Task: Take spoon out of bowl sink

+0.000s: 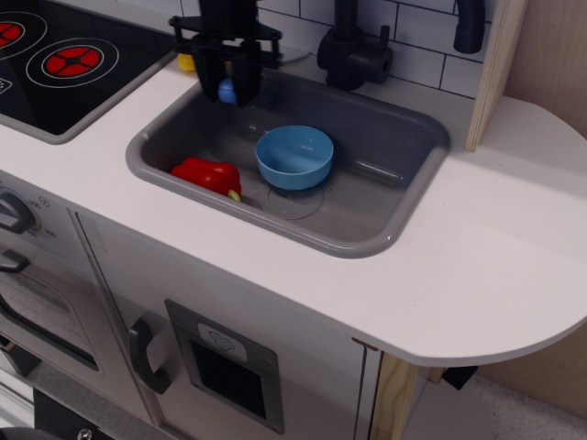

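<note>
The light-blue bowl [294,157] sits empty in the middle of the grey sink [385,165]. My black gripper [228,90] hangs over the sink's back left part, above and to the left of the bowl. It is shut on the spoon [227,90], whose rounded blue handle shows between the fingers. The spoon's scoop is hidden behind the gripper.
A red toy pepper [207,174] lies at the sink's front left. A yellow-handled toy knife [186,62] lies on the counter behind the gripper. A black faucet [353,46] stands behind the sink. The stove [64,64] is to the left.
</note>
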